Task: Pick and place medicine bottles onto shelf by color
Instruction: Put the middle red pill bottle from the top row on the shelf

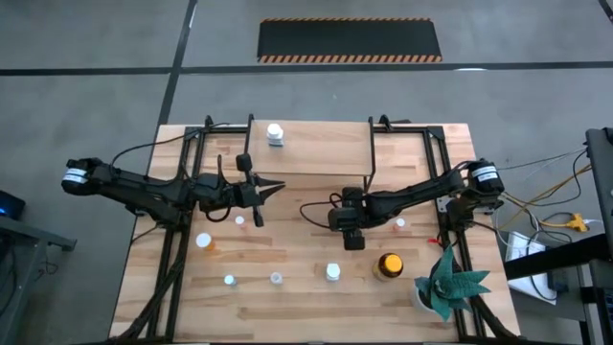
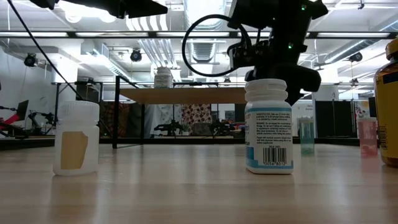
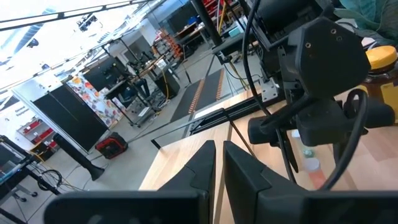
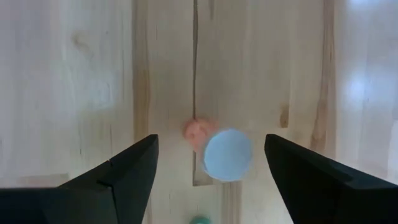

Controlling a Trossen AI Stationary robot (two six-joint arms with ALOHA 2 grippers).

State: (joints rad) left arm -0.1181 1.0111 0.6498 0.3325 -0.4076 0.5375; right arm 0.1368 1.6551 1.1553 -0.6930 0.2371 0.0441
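The right hand (image 1: 353,240) hangs over the middle of the counter (image 1: 306,287), pointing straight down, its two fingers (image 4: 124,171) spread wide with nothing between them. In the right wrist view a pale-blue-capped bottle (image 4: 227,155) stands on the wood directly below that gap, its pink body showing beside the cap.

The left hand (image 1: 271,188) is held above the counter toward the shelf side, its fingers (image 3: 205,165) pressed nearly together and holding nothing.

The shelf (image 1: 311,149) sits at the far edge of the counter, and one white bottle (image 1: 275,134) already stands on it.

The other bottles are still on the counter. A white-capped bottle (image 1: 204,241) sits on the left, with two small ones (image 1: 230,281) (image 1: 276,278) near the front edge. A white bottle with a printed label (image 1: 332,272) stands front and centre, and the large amber bottle with the yellow lid (image 1: 389,265) is just to its right. A small white-capped bottle (image 1: 399,224) with a pinkish-red body stands on the near side of the right arm. A green spiky plant (image 1: 448,283) occupies the front right corner.
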